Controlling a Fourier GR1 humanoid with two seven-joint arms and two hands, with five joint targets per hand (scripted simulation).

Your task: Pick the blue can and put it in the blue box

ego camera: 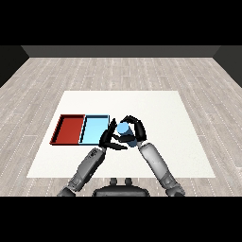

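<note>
Two grey forearms, kinda tubular, metallic-looking shading, darker bands near elbow end. Left hand and right hand both glossy black, thin segmented fingers plus thumb. No visible cables or screws, a few dark marks on left forearm near wrist.

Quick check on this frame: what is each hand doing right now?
Left hand: open, fingers beside the light blue cylindrical can, not curled round it.
Right hand: shut on the can, fingers curled over it.
</note>
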